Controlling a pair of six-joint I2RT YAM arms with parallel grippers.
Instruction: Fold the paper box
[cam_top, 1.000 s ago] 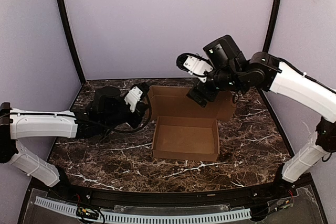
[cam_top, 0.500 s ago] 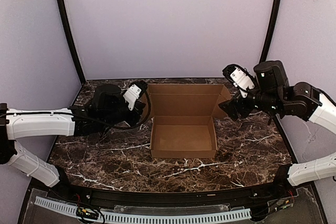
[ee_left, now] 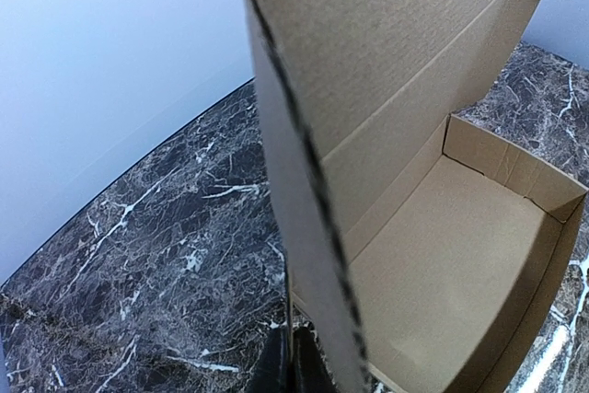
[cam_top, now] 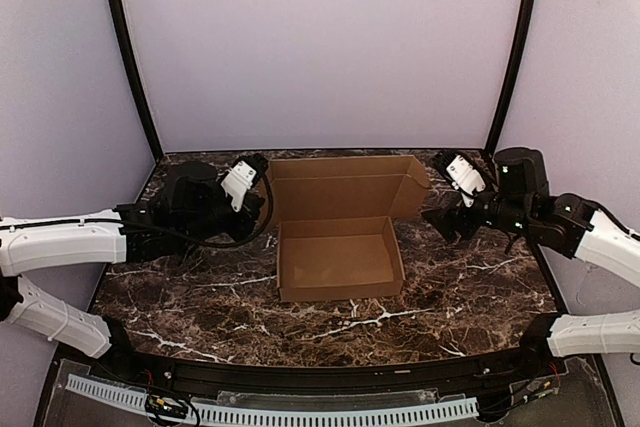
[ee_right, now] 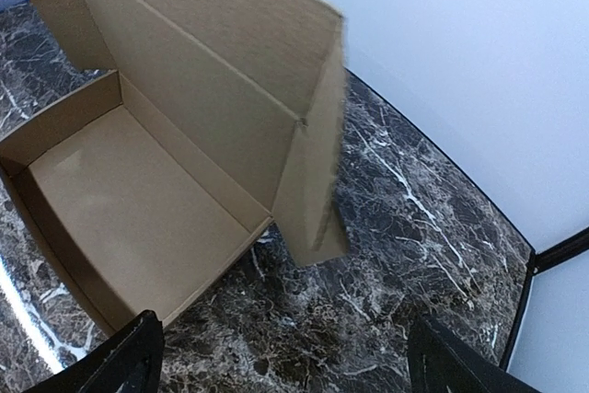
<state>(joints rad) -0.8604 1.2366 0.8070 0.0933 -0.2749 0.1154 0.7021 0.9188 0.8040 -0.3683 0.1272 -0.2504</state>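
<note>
Cardboard, one paper box [cam_top: 338,259], one left pincer [ee_left: 291,364], one right pincer [cam_top: 442,219]

The paper box [cam_top: 338,259] is plain brown corrugated cardboard, unprinted, resting flat on the marble table [cam_top: 200,287], about midway across it. Its shallow rectangular tray is formed, all four low walls standing. The lid [cam_top: 340,187] rises open from the far wall, with its left flap [cam_top: 272,192] and right flap [cam_top: 415,190] angled forward

Our left arm [cam_top: 65,240] and right arm [cam_top: 612,244] are white-shelled with black joints; our left hand [ee_left: 293,367] and right hand [ee_right: 294,365] are black.
</note>
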